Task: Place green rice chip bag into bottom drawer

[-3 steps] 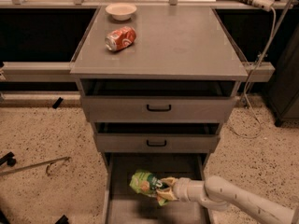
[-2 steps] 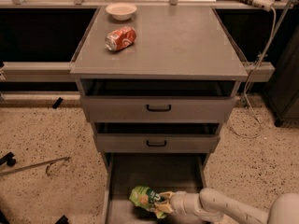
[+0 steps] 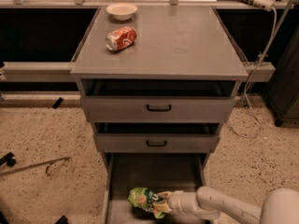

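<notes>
The green rice chip bag [image 3: 144, 199] is crumpled and sits low inside the open bottom drawer [image 3: 154, 174], at or just above its floor toward the front left. My gripper [image 3: 163, 203] reaches in from the lower right on a white arm and is shut on the bag's right end. The two upper drawers are pulled slightly out above it.
An orange-red soda can [image 3: 121, 38] lies on its side on the cabinet top [image 3: 187, 45], with a white bowl [image 3: 121, 10] behind it. A metal rod [image 3: 35, 166] lies on the speckled floor to the left. A white cable [image 3: 261, 55] hangs at the right.
My gripper has carried the bag down and slightly left, deeper into the bottom drawer. The arm has dropped lower in view.
</notes>
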